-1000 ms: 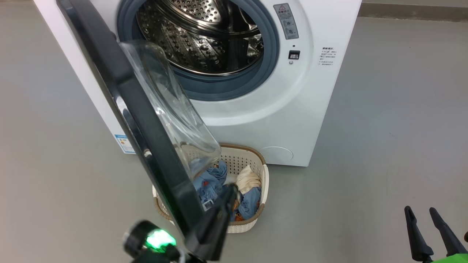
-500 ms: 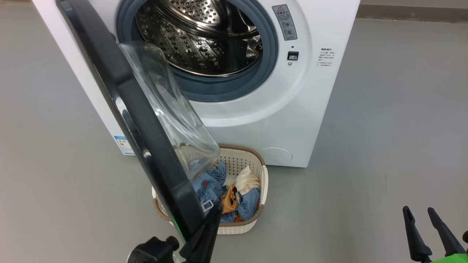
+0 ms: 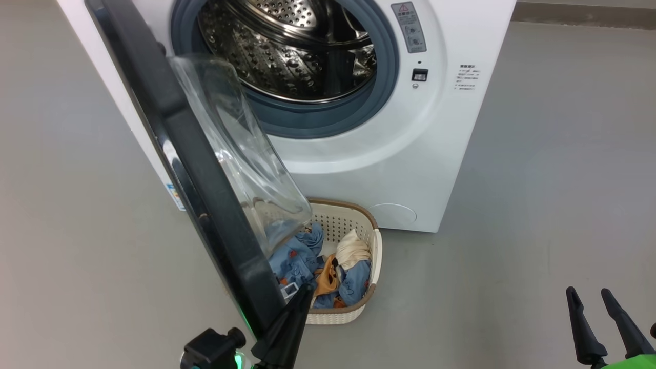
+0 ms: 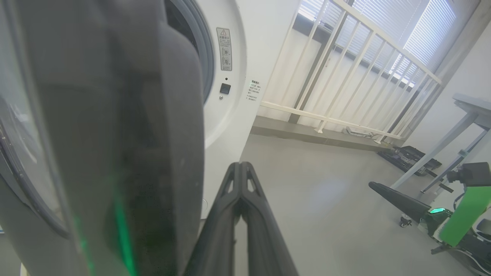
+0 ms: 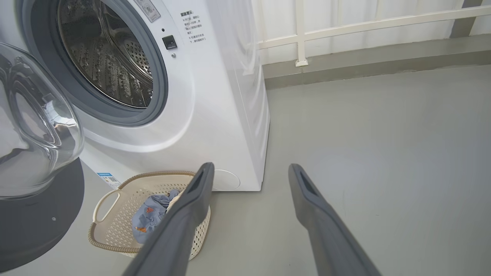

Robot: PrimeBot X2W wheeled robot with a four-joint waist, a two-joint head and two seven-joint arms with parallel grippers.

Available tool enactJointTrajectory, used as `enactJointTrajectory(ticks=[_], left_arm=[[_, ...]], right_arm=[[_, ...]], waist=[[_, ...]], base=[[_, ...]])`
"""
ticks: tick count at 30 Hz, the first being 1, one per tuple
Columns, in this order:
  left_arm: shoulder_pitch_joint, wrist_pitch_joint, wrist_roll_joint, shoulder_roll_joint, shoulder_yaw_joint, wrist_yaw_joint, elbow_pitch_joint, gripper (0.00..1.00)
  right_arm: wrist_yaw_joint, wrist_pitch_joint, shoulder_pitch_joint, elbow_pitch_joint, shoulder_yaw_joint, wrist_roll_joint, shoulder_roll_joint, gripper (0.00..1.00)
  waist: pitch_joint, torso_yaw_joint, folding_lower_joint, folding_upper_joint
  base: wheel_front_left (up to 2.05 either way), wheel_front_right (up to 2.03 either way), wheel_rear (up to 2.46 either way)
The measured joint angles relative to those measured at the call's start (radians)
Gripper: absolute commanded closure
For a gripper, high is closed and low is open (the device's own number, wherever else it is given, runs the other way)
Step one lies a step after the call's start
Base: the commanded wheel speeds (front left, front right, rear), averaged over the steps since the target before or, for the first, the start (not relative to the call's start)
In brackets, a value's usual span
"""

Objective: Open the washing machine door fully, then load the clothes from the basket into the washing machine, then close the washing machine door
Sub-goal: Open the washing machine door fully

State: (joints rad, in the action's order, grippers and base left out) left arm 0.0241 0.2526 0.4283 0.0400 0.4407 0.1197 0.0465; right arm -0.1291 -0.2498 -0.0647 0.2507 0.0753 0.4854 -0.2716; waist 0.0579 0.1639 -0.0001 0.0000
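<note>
Left tool [image 3: 301, 300], closed together, sits just beside the washing machine door [image 3: 195, 154], likely to push it wider; right tool [image 3: 589, 297] apart, idle.

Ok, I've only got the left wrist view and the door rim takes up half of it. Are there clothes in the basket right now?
Observer: Yes. In the head view the basket stands right in front of the washing machine, with blue, cream and orange clothes piled in it.
Operator: Anything inside the machine yet?
Observer: The part of the steel drum that shows is bare metal, with no fabric on it.
Operator: And the other arm, is it holding anything?
Observer: No. The right gripper is open and empty, low at the right of the head view, well apart from the basket.
</note>
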Motion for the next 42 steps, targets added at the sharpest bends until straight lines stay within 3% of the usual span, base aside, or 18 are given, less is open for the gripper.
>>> enactJointTrajectory(ticks=[25,34,42], left_arm=[[-0.093,0.002,-0.043,0.0,-0.103,0.003,-0.066,1.0],[-0.107,0.002,-0.053,0.003,-0.202,-0.003,-0.062,1.0],[-0.106,0.002,-0.048,0.025,-0.329,-0.023,-0.037,1.0]], right_arm=[[0.0,0.0,0.0,-0.01,-0.002,0.0,-0.001,0.0],[0.0,0.0,0.0,-0.01,0.0,0.0,0.0,0.0],[0.0,0.0,0.001,-0.012,-0.003,0.0,0.006,0.0]], waist=[[0.015,0.161,0.0001,0.0],[0.018,0.227,0.0001,0.0],[0.02,0.241,0.0001,0.0]], base=[[0.0,0.0,0.0],[0.0,0.0,0.0],[0.0,0.0,0.0]])
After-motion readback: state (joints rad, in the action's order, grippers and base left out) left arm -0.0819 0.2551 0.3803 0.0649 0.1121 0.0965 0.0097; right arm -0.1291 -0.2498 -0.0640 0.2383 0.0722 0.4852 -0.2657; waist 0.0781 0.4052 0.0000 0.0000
